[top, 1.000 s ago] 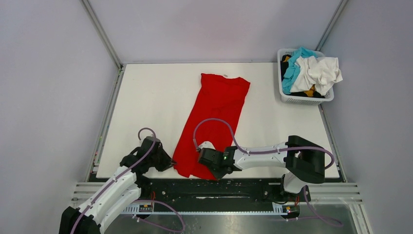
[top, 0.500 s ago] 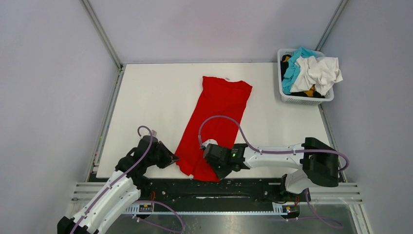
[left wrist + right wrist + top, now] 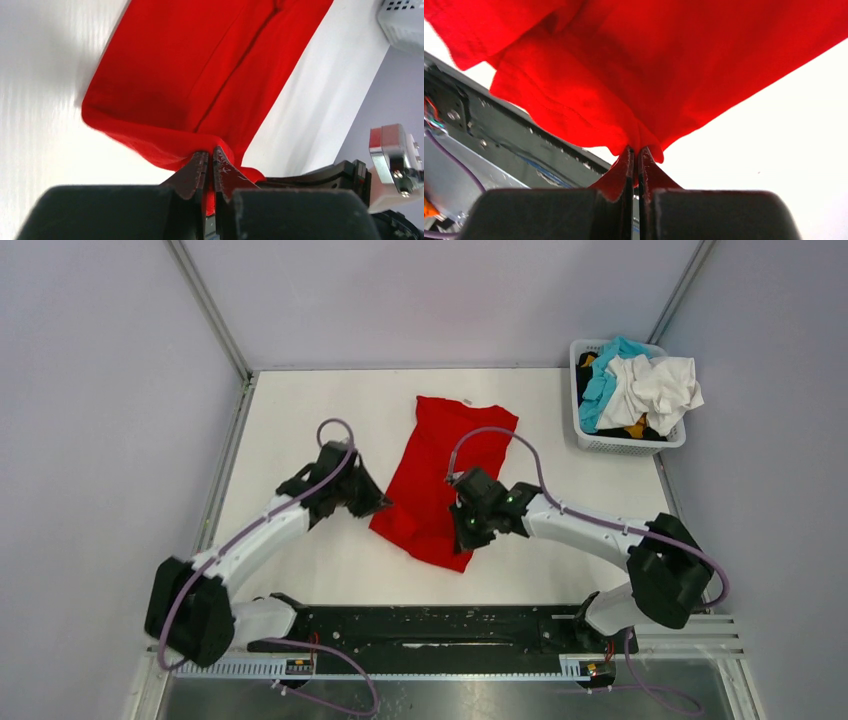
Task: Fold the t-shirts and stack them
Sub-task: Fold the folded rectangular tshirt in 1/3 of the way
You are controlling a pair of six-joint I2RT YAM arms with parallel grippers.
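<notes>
A red t-shirt (image 3: 445,465) lies lengthwise in the middle of the white table (image 3: 300,430), its near hem lifted and carried toward the far end. My left gripper (image 3: 378,506) is shut on the hem's left corner; the left wrist view shows red cloth (image 3: 200,85) pinched between the fingertips (image 3: 197,167). My right gripper (image 3: 464,532) is shut on the hem's right corner; in the right wrist view the cloth (image 3: 649,65) hangs from the closed gripper (image 3: 638,150).
A white basket (image 3: 625,443) at the far right corner holds several crumpled shirts, white (image 3: 655,385) and blue (image 3: 603,380) on top. The black rail (image 3: 450,625) runs along the table's near edge. Grey walls stand on both sides.
Both grippers have moved away from the near edge toward the table's middle, carrying the shirt's near hem over the shirt. The shirt now looks shorter.
</notes>
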